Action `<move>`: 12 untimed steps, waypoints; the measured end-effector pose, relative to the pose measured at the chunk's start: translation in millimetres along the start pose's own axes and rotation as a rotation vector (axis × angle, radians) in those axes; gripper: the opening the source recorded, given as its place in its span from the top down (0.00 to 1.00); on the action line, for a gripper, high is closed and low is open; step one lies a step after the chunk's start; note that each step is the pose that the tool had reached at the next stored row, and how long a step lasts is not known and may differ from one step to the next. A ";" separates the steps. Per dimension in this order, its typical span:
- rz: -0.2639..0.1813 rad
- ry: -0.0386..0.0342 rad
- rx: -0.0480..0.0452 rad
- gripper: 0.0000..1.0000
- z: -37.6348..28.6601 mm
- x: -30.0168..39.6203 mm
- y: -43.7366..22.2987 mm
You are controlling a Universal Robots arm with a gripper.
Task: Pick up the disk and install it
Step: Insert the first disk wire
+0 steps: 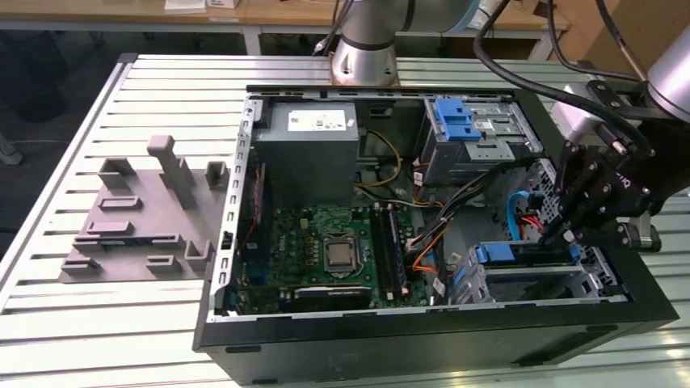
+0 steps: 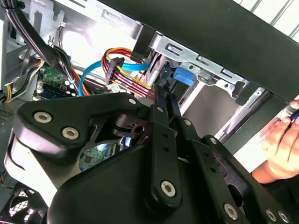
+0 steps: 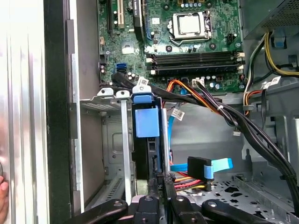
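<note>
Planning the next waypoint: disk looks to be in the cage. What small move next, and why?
Probably back the claw straight out. The disk already stands in the drive cage, its blue handle level with the cage front, and cables lie beside the claw, so sideways motion risks a snag.

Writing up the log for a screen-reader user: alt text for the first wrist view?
A dark hard drive with a blue plastic handle stands on edge in the grey metal drive cage of an open computer case, with the black gripper at its near end. Behind lie the green motherboard and bundled cables.
</note>
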State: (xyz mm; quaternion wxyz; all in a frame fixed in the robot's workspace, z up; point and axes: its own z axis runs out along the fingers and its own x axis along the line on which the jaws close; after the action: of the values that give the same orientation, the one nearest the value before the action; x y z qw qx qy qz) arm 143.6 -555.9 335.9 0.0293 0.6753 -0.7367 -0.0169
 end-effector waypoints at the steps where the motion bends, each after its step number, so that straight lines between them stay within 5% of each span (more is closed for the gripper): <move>1: 0.000 -0.0001 0.0000 0.84 0.1 0.5 -0.1; 12: 0.002 -0.0003 -0.0032 0.84 1.3 1.0 -1.2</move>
State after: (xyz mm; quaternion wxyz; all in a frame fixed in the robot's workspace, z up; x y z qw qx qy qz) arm 144.6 -557.0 334.6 0.0303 0.6746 -0.7374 -0.0181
